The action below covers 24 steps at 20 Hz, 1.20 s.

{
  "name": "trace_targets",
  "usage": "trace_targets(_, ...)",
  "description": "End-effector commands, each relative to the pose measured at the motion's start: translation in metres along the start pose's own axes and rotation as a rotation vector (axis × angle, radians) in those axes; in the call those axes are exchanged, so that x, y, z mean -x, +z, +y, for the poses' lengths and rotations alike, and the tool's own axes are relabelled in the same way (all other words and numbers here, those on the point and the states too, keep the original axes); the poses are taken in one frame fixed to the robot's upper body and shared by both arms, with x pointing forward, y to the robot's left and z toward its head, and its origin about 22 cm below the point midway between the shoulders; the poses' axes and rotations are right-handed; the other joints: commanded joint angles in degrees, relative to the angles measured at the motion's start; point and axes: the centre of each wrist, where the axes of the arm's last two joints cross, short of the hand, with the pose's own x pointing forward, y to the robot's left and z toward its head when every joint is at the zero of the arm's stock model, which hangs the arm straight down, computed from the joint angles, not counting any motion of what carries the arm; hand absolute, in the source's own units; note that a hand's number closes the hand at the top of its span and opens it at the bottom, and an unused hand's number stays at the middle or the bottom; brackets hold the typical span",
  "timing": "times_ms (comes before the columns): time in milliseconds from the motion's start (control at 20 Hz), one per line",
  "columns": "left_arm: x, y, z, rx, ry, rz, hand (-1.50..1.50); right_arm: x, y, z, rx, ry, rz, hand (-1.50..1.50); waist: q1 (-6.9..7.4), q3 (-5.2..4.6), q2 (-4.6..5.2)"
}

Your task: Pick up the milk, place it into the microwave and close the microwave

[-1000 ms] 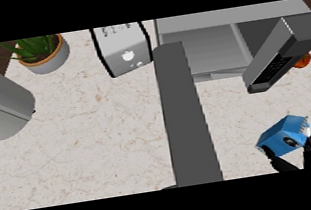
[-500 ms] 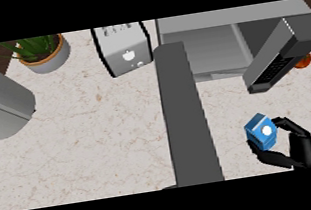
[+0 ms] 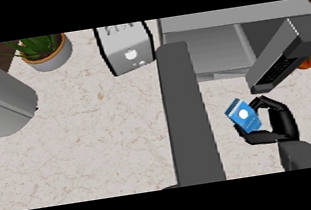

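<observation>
Your right hand has its fingers and thumb curled round the milk, holding the blue carton above the counter, just right of the open microwave door. That spot looks handy since the microwave cavity sits just up and left. I can't spot your left hand anywhere.

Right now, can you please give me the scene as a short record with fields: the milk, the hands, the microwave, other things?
milk: blue milk carton, lifted above the counter, in front of the microwave
right hand: right hand, fingers curled round the carton
left hand: not visible
microwave: microwave, door open
other things: potted plant, toaster
</observation>
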Motion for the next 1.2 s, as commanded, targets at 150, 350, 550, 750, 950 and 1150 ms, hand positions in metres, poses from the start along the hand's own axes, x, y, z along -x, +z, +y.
trace_targets(150,0.007,-0.012,-0.008,-0.020,-0.009,0.021,-1.50,-0.018,-0.034,0.037,-0.156,-0.166,-0.069,1.50,-1.32,-0.11,-0.26)
trace_targets(350,0.003,0.005,-0.001,-0.040,-0.017,0.023,-1.50,-0.040,-0.037,0.051,-0.116,-0.091,-0.124,1.50,-1.27,-0.12,-0.38)
trace_targets(550,0.012,0.013,0.014,-0.036,-0.011,0.027,-1.50,-0.072,-0.060,0.054,-0.116,-0.093,-0.102,1.50,-1.33,-0.15,-0.43)
trace_targets(750,-0.003,0.023,0.015,-0.039,-0.036,0.024,-1.50,-0.084,-0.090,0.068,-0.069,-0.057,-0.115,1.50,-0.67,-0.10,-0.31)
trace_targets(950,0.006,0.015,0.013,-0.029,-0.004,0.040,-1.50,-0.086,-0.108,0.075,-0.092,0.014,-0.110,1.50,-0.62,-0.08,-0.19)
trace_targets(1150,0.010,0.007,0.016,-0.026,-0.015,0.026,-1.50,-0.111,-0.149,0.101,-0.081,0.156,-0.125,1.50,-0.11,-0.10,-0.05)
